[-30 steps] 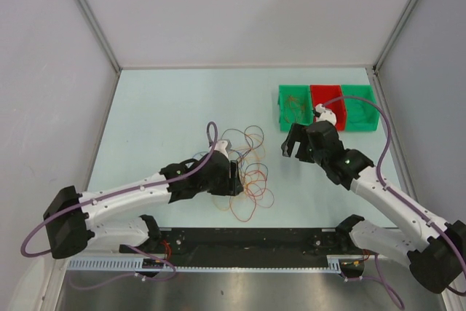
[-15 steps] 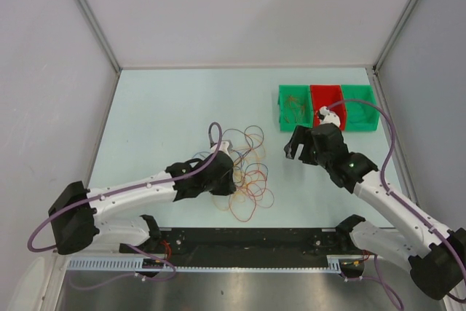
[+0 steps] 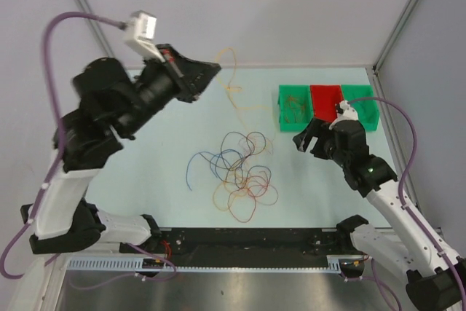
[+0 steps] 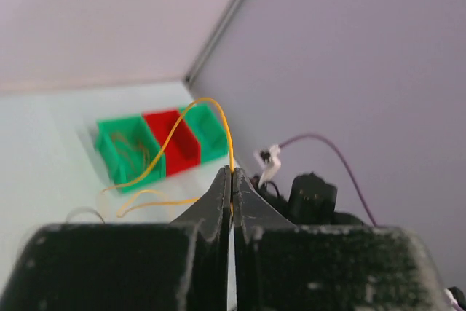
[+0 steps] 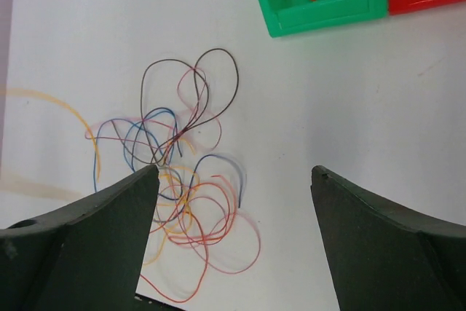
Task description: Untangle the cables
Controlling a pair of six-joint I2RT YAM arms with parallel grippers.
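Observation:
The cables lie in a loose tangle of red, orange, blue and dark loops on the pale table, left of centre. My left gripper is raised high over the table. It is shut on one yellow-orange cable, which trails down toward the pile. In the left wrist view the jaws are pressed together on that cable. My right gripper hangs open to the right of the pile with nothing between its fingers. In its wrist view the gripper frames the tangle, and the lifted cable shows as a blur.
A row of three bins stands at the back right: a green bin with orange wires in it, a red bin and another green bin. White walls enclose the table on three sides. The arm bases and a black rail line the near edge.
My left gripper shut on a yellow-orange cable in the pile, then rose high, drawing it up. The right gripper drifted slightly right, still open.

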